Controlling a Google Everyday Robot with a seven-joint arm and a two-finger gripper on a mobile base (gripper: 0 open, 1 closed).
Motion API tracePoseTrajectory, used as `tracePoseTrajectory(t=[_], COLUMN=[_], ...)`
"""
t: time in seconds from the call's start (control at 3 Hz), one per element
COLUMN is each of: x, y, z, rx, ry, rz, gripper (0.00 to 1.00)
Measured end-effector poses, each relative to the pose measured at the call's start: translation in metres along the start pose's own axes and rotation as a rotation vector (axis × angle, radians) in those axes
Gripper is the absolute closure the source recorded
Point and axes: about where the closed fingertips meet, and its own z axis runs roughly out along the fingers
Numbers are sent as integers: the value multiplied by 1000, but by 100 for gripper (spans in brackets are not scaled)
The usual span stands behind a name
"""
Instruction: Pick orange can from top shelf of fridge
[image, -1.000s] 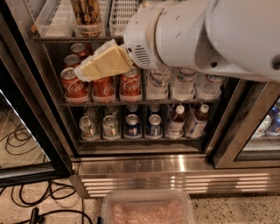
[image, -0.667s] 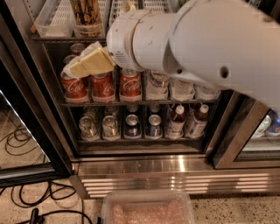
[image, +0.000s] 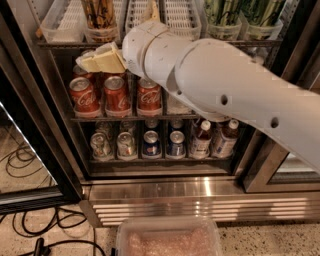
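The orange can (image: 100, 17) stands upright in a clear lane tray at the left of the top shelf (image: 165, 44) of the open fridge (image: 60, 125); its top is cut off by the frame edge. White slotted trays (image: 180, 15) lie beside it. My gripper (image: 100, 60), cream-coloured at the end of the big white arm (image: 215, 85), points left. It hovers just below the top shelf's front edge, under the orange can and in front of the red cola cans. It holds nothing that I can see.
Red cola cans (image: 116, 95) fill the left half of the middle rack. Green-striped cans (image: 225, 15) stand at the top right. Cans and bottles (image: 200, 140) line the bottom rack above the steel slatted base (image: 190, 200). A clear plastic bin (image: 167, 240) and cables (image: 30, 230) lie on the floor.
The arm has swung left, keeping the gripper in front of the cola cans, just under the top shelf below the orange can.
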Motion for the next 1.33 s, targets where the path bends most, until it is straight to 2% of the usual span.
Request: tracePoseTrajectory(t=[0.33,0.67,1.0,1.33], x=[25,31,27,11], y=[-15,-2,3,2], z=[2,6,8,9], rx=[73,76,67,40], ry=[-55,-108,-116,-138], rz=[67,105,109,84], gripper=[0,0,0,0])
